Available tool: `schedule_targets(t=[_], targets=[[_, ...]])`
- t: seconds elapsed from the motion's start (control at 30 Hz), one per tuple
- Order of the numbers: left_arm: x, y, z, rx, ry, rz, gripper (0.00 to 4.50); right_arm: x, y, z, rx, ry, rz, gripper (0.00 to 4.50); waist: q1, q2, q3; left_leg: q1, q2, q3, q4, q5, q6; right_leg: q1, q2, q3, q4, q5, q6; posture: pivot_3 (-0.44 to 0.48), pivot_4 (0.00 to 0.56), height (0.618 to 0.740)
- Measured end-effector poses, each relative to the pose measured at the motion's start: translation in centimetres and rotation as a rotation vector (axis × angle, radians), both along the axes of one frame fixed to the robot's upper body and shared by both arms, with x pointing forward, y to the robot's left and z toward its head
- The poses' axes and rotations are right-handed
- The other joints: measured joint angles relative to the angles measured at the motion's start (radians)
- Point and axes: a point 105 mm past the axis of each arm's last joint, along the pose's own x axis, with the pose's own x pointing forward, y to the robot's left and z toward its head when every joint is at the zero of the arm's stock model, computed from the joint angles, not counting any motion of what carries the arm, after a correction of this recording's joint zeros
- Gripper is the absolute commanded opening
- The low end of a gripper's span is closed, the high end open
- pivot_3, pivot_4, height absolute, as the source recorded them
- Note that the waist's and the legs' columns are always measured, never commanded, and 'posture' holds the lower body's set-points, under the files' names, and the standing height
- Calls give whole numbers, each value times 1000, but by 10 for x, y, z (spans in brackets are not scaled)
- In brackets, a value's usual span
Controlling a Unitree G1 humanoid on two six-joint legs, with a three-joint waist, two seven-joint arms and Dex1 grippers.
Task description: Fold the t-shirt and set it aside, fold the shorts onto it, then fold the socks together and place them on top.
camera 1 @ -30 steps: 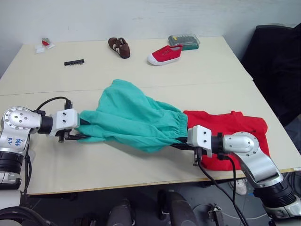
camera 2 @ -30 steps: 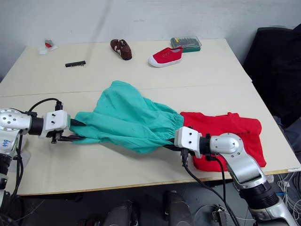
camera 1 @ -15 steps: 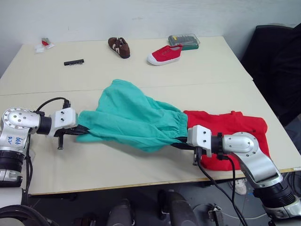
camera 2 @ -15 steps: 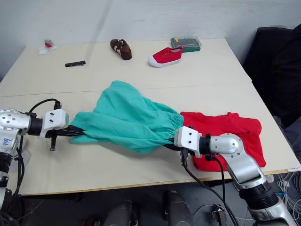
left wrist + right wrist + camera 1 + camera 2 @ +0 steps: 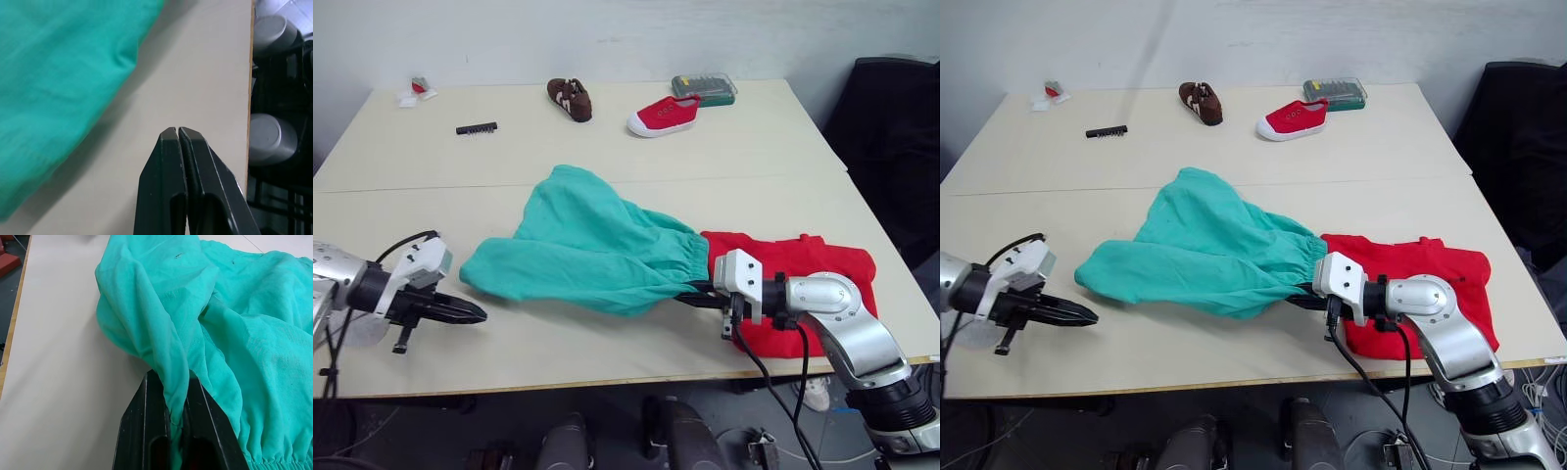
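My left gripper (image 5: 475, 314) sits at lower left of the left eye view, fingers pressed together on nothing, just apart from the shorts (image 5: 592, 255) at centre. In the right wrist view my right gripper (image 5: 177, 404) pinches their cloth; the t-shirt (image 5: 813, 264) lies at right in the left eye view.

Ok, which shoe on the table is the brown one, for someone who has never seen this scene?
Start at the table's far edge, where two small shoes lie side by side near a green case. The brown shoe is the one to the robot's left, farther from the case. Its dark brown upper with white stripes sets it apart from the red shoe.
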Motion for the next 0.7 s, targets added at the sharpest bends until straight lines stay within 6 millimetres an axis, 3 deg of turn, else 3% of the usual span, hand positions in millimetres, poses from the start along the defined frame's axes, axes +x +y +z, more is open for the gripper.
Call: schedule_targets(t=[0.13,0.17,0.27,0.4,0.6,0.7], targets=[[29,-7,8,17,-159,-15,65,4,-3,-3,-28,-4,-7,0,5,0,0,0,-4,0,1,0,0,0,7,1,0,0,0,0,150,740],[33,-4,7,32,-178,-4,239,5,-3,-3,-30,-9,-9,0,5,0,0,0,-4,0,1,0,0,0,7,2,0,0,0,0,150,740],[33,3,7,56,-185,-7,984,7,-5,-4,-36,-20,-22,0,-9,0,0,0,3,2,1,0,-1,-1,6,3,-1,0,0,0,150,740],[16,15,1,75,-150,-1,2162,10,-8,-6,-46,-32,-37,0,-24,0,0,0,7,4,1,-2,-4,-1,7,3,-2,-1,-1,0,150,740],[13,16,-3,151,-295,-53,3985,9,-7,-6,-45,-35,-34,0,-20,0,0,1,7,3,1,-2,-4,-1,7,4,-1,-1,-2,0,150,740],[18,10,-2,148,-385,-63,3985,9,-6,-6,-41,-36,-32,0,-19,0,0,1,7,3,1,-2,-4,-1,7,4,0,-1,-2,0,150,740]])
